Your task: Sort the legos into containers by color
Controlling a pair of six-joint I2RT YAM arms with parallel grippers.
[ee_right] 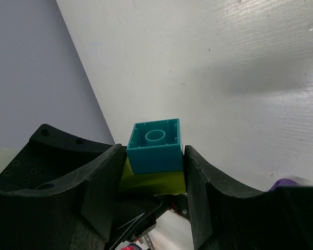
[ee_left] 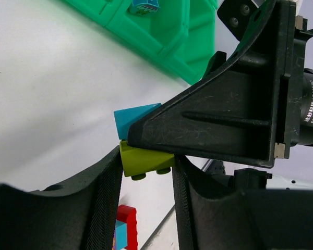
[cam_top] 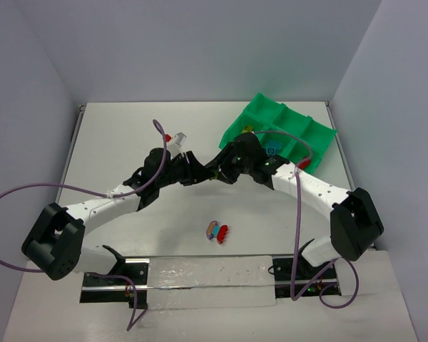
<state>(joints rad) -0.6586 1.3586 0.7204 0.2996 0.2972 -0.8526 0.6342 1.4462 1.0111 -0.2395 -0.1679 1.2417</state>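
Observation:
Both grippers meet above the table's middle on one small stack: a cyan-blue brick (ee_right: 155,146) joined to an olive-yellow brick (ee_left: 143,161). My left gripper (ee_left: 146,169) is shut on the olive-yellow brick. My right gripper (ee_right: 154,159) is shut on the cyan-blue brick (ee_left: 131,121). In the top view the left gripper (cam_top: 198,171) and the right gripper (cam_top: 225,164) touch tip to tip and hide most of the stack. The green tray (cam_top: 321,135) lies at the back right, with a cyan brick (cam_top: 272,147) and a yellowish brick (cam_top: 248,130) in separate compartments.
A small cluster of red, cyan and pinkish bricks (cam_top: 216,230) lies on the table in front of the arms, and its red brick shows below the left fingers (ee_left: 126,221). The tray's corner (ee_left: 167,36) is close behind the grippers. Purple cables loop over both arms.

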